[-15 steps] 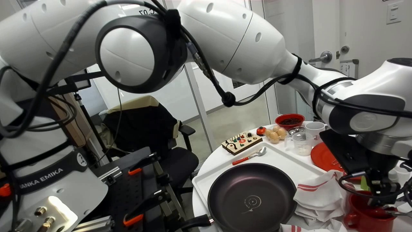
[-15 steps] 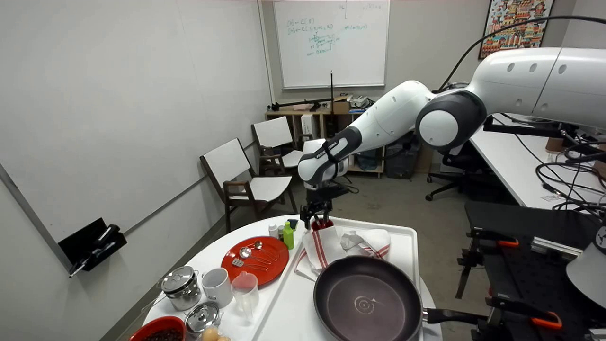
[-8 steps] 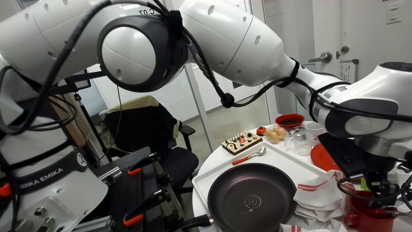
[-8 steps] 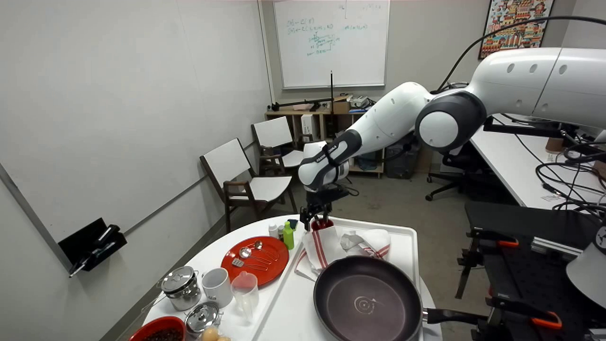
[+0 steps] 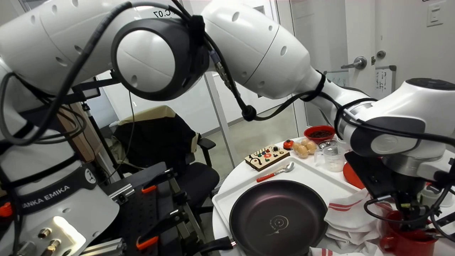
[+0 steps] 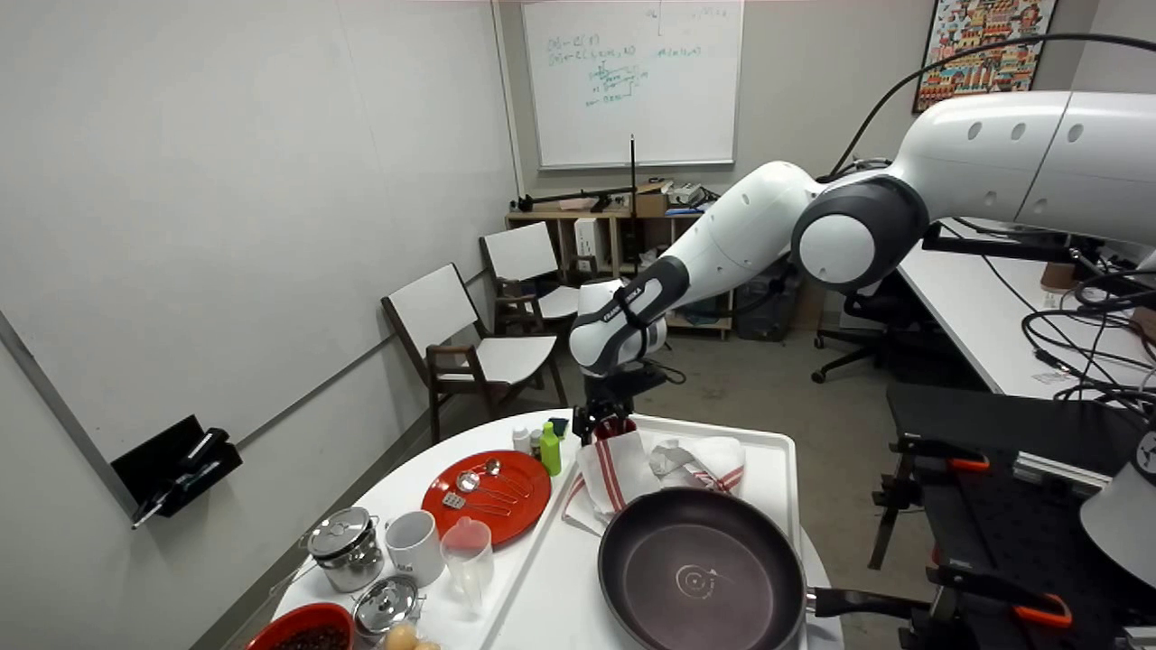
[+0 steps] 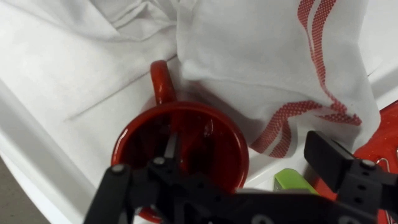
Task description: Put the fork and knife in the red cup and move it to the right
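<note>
Red cup [image 7: 196,133]: upright on the white tray [image 7: 34,137], near a corner, mouth facing up, its handle close by the towel [image 7: 242,56].
Gripper [image 7: 242,161]: jaws spread wide. In the wrist view a finger is over the cup's mouth and its partner is outside the rim. I cannot tell whether either touches the cup.
Grey strip [image 7: 170,146]: in the cup's dark inside, by the finger; too dim to name.
Towel: white with red stripes, crumpled, just beside the cup, between it and the pan [image 5: 279,220].
Pan: black, round, much wider than the cup, on the tray, its handle reaching past the edge of the desk [image 5: 236,177].
Spoon [image 5: 275,174]: red-handled, flat on the tray, near the pan.
Plate [image 6: 506,530]: red and flat, on the desk just outside the tray, carrying metal utensils [image 6: 467,480].
Bottle [image 6: 550,451]: bright green, upright beside the plate, on the side nearest the cup.
Mug [image 6: 414,546], jug [image 6: 468,564] and pot [image 6: 346,546]: white, clear and metal, grouped near the plate.
Bowl [image 5: 320,127]: red, filled with small dark pieces, near the brown eggs [image 5: 304,147].
Board [image 5: 267,158]: wooden, with coloured knobs, by the desk's edge.
Arm [image 6: 736,235]: white, stretched across, its wrist above the cup.
</note>
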Tool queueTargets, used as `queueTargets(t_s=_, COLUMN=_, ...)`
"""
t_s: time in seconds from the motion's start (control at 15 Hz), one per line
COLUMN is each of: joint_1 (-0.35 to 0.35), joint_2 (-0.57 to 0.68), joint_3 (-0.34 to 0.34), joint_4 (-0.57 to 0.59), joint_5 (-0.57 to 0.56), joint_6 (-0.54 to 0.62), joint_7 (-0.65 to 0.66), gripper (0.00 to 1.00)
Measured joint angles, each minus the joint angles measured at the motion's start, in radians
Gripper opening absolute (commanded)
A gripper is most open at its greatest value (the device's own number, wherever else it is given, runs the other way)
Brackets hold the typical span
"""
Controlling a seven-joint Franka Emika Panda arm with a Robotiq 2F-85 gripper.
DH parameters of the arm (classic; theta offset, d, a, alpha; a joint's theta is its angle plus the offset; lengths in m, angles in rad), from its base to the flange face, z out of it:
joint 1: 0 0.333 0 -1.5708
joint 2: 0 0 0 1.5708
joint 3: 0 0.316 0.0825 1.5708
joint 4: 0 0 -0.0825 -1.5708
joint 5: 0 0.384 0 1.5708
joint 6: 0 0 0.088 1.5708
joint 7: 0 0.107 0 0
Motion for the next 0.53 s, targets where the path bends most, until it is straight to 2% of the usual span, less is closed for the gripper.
queueTargets(t_s=0.33, joint_1=0.0, joint_2=0.0, joint_3=-0.005, joint_4=-0.012, joint_5=0.0, joint_6=0.027, joint_7=-0.001, gripper=1.0)
queueTargets(t_s=0.4, joint_1=0.0, joint_2=0.0, joint_3=-0.007, joint_4=-0.014, joint_5=0.0, joint_6=0.031, joint_7=-0.001, gripper=0.75)
queueTargets(t_s=0.53, joint_1=0.0, joint_2=0.0, joint_3=-0.009, joint_4=-0.018, joint_5=0.0, joint_6=0.038, joint_7=-0.001, gripper=0.68)
